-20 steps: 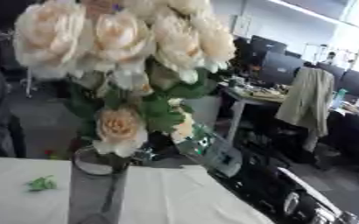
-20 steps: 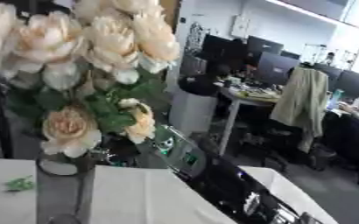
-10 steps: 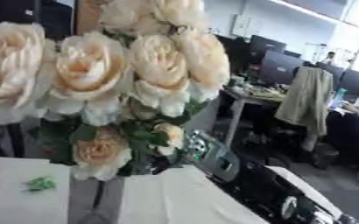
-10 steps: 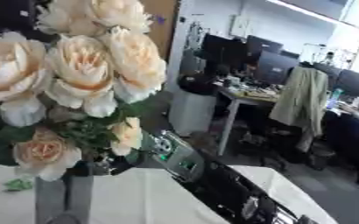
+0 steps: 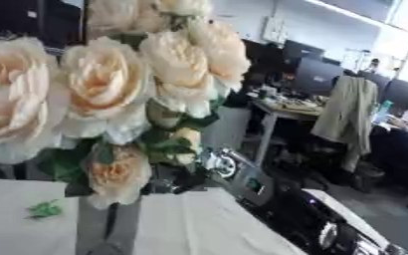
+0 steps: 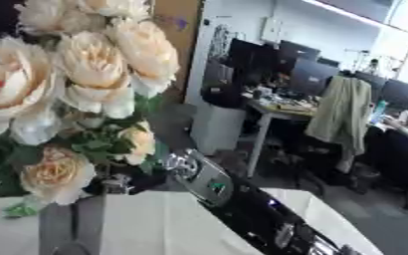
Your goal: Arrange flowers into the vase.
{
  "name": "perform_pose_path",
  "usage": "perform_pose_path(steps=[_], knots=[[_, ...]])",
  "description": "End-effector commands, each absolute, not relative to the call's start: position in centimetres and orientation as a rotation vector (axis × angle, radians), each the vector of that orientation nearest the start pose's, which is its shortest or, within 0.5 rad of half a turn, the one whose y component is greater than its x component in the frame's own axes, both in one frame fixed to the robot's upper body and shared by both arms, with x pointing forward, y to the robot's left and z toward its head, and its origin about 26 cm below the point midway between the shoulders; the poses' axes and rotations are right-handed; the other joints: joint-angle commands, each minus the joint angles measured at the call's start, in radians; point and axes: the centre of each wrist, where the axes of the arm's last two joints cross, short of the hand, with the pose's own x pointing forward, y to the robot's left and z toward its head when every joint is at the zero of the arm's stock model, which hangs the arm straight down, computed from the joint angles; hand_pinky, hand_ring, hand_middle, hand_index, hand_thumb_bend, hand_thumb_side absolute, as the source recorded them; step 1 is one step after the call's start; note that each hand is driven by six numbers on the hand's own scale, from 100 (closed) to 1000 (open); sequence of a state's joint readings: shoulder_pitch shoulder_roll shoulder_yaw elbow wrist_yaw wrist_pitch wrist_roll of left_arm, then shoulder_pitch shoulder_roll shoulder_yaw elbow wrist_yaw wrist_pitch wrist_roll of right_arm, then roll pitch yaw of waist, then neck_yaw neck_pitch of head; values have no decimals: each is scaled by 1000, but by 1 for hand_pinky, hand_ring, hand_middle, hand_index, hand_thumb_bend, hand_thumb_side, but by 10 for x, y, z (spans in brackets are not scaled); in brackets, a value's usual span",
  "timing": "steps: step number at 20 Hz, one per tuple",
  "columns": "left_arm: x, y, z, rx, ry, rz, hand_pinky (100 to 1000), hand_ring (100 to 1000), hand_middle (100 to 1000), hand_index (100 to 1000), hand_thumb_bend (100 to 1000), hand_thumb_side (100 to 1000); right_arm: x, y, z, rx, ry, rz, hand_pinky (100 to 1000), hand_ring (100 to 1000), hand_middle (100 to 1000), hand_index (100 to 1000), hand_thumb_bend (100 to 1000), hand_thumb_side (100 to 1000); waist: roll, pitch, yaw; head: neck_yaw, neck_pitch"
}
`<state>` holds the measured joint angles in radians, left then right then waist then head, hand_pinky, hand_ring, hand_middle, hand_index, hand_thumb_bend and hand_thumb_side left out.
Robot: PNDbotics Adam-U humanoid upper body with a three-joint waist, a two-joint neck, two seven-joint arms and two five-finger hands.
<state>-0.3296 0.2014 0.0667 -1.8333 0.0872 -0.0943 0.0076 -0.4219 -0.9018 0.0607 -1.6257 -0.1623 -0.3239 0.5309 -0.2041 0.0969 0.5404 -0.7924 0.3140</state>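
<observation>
Flowers (image 5: 112, 84) fill the near view — stems run down into grey vase (image 5: 99, 229). Right arm (image 6: 242, 204) reaches behind; fingers hidden, state undeterminable.

- We count one bunch of cream roses (image 5: 112, 84), roughly seven blooms showing.
- One grey vase (image 5: 107, 231).
- One green scrap (image 5: 44, 209) on the desk (image 5: 199, 224).

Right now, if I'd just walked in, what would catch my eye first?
A big bunch of cream and peach roses fills the upper left, close to the camera. Below it a grey vase stands on the pale table, with a small green scrap lying to its left. A black and silver robot arm slants in from the lower right.
</observation>
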Motion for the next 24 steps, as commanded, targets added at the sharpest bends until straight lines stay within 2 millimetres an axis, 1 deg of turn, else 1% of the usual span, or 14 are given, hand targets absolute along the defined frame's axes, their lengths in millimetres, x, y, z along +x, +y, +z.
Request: perform_pose_path(steps=[1, 14, 18, 19, 24], knots=[[328, 262, 172, 29, -2270, -138, 732, 645, 619, 711, 969, 850, 340, -388, 253, -263, -1921, 1339, 1000, 1000, 964, 906, 348, 797, 12, -9, -4, 4, -12], [327, 265, 170, 37, -2264, -134, 732, 647, 621, 711, 972, 849, 336, -395, 249, -270, -1919, 1306, 1000, 1000, 960, 900, 333, 799, 27, -5, -21, 17, -10], [327, 266, 169, 41, -2261, -131, 732, 647, 621, 711, 973, 849, 335, -400, 249, -278, -1917, 1291, 1000, 1000, 961, 898, 318, 811, 34, -5, -28, 21, -10], [326, 266, 168, 44, -2260, -130, 732, 648, 622, 711, 975, 848, 334, -401, 249, -281, -1916, 1285, 1000, 1000, 959, 897, 327, 800, 36, -4, -30, 22, -11], [325, 269, 167, 58, -2257, -124, 732, 648, 622, 712, 976, 849, 331, -409, 248, -295, -1911, 1253, 1000, 1000, 957, 894, 321, 802, 49, -2, -49, 32, -7]])
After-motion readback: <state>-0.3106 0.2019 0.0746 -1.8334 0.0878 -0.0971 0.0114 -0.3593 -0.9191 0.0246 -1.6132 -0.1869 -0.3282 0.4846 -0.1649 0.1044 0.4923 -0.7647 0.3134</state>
